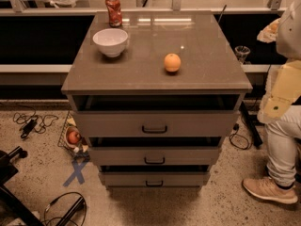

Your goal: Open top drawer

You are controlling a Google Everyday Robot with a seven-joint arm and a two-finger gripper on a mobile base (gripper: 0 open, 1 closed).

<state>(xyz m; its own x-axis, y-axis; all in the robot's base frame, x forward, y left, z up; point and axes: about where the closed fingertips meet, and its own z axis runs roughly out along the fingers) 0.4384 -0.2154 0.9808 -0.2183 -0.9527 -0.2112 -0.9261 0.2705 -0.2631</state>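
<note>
Item 1, top drawer (155,124): the widest of three grey-brown fronts, directly under the table (207,74) top. It has a small black bar handle (154,129) at centre. We note a dark gap between the upper edge of its front and the top slab.

Item 2, middle drawer (155,155) and bottom drawer (154,178): narrower fronts stacked below, each with a like handle.

Item 3, on the table: white bowl (111,41) at rear left; a dented red can (113,11) upright just behind it; an orange (172,62) near the centre, well apart from both.

Item 4, jaws: we place them in the pale yellow arm part at the right edge, beside the right side of the table top and higher than it. They are fully open and hold nothing.

Item 5, surroundings: a seated person (282,126) at right, tan shoe (270,189) on the speckled floor (197,206); a blue tape cross (76,172) and a wire basket (70,138) left of the drawers; loose cables (28,121) further left.
</note>
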